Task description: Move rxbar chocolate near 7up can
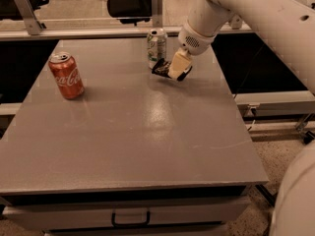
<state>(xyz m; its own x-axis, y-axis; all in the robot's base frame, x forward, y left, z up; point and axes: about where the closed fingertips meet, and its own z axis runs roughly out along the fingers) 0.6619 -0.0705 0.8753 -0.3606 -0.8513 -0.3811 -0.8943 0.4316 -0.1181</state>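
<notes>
The 7up can [157,47], white-silver with green markings, stands upright near the far edge of the grey table [133,127]. My gripper [177,69] is just right of it, opening around the rxbar chocolate [161,68], a black shiny wrapper whose left end sticks out toward the can's base. The bar is being let go just above the tabletop, a short way from the can. My white arm comes in from the upper right.
A red Coca-Cola can [66,75] stands upright at the table's left side. A drawer handle [130,219] is under the front edge. A metal rail [98,31] and chair bases lie behind the table.
</notes>
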